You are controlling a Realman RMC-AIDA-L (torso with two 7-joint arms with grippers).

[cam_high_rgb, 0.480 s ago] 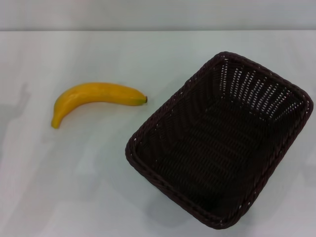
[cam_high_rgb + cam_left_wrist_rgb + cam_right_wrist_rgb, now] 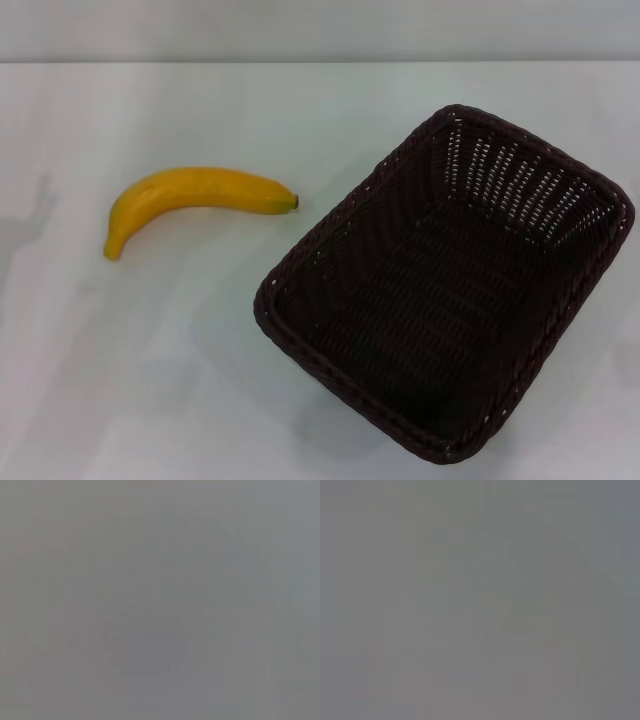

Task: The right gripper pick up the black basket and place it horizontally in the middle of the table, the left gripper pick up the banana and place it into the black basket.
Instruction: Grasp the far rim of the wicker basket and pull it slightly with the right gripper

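Here, from the head cam, you see the worktop carrying two things. The banana lies flat on the left side, curved, with its dark tip pointing toward the basket and its stem end nearer you, to the left. The black basket sits on the right side, skewed at an angle, one corner toward the far right and another toward the near edge; its near end runs close to the bottom of the view. Inside, the woven floor is bare, and the openwork far wall lets light through. Banana and basket lie near each other but apart, w/ a strip of bare worktop between the tip and the braided rim.

Neither the left claw nor the right claw appears in any view, so you cannot tell whether either is released or clenched. Both wrist cams give only flat grey w/ faint darker patches; nothing there can be made out.
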